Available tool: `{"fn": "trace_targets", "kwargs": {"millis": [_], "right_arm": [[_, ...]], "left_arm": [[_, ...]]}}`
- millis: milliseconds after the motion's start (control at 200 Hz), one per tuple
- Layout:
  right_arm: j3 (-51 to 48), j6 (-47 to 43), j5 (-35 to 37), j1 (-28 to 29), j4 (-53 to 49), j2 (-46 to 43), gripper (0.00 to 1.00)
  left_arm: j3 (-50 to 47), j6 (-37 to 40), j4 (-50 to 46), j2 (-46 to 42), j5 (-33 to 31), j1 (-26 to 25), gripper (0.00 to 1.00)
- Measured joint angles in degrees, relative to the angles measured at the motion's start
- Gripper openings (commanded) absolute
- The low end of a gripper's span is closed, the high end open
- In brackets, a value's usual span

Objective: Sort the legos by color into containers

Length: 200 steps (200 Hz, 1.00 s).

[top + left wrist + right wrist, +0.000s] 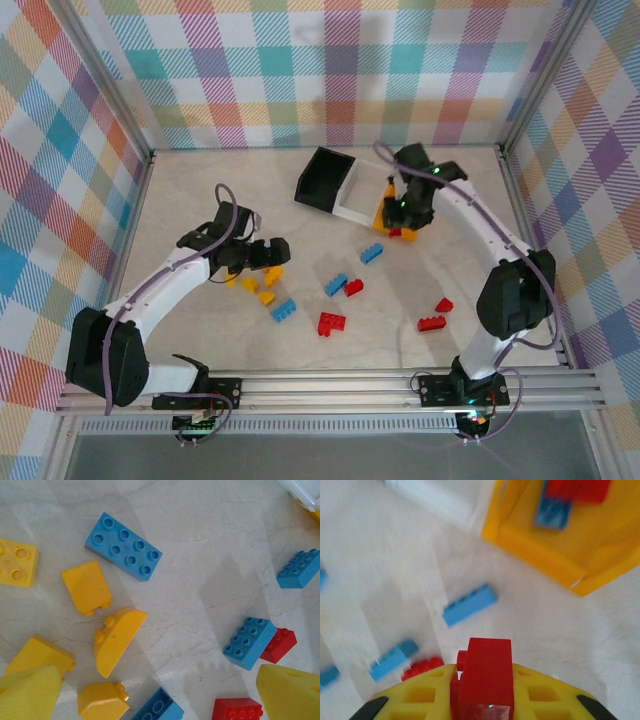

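Tabletop with loose legos and three joined bins, listed from the near rail to the back wall.

A bare strip of tabletop (pixel 380 350) runs along the near rail. Next come the red bricks (pixel 331 323) and a blue brick (pixel 283 310). At mid-left the left hand (pixel 262 258) is spread wide and holds nothing, over the yellow bricks (pixel 87 587), with bare surface out to the left wall. Right of centre the right hand (pixel 487 692) is clamped on a red lego (pixel 487 672), just short of the orange-yellow bin (pixel 540 550). That bin holds one blue and one red piece. Beyond it are the white bin (pixel 352 203) and the black bin (pixel 322 178), then open surface to the back wall.

Three bins (pixel 318 186); left wrist: five yellow legos (pixel 87 587), four blue legos (pixel 122 546), two red legos (pixel 281 643).
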Motion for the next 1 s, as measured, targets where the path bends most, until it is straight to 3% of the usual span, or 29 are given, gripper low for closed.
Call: {"fn": "trace_targets", "kwargs": {"millis": [230, 470, 1000], "right_arm": [[14.7, 8.6, -1.0, -7.0, -0.5, 12.3, 0.24], [24.4, 12.7, -1.0, -8.6, -1.9, 24.5, 0.23], [27.1, 12.9, -8.6, -8.8, -0.7, 25.6, 0.23]], "left_arm": [[1.3, 1.3, -0.1, 0.2, 0.1, 0.0, 1.00], [1.3, 2.3, -1.7, 0.2, -0.3, 0.0, 1.00], [1.3, 2.3, -1.6, 0.8, -0.9, 0.0, 1.00]]}}
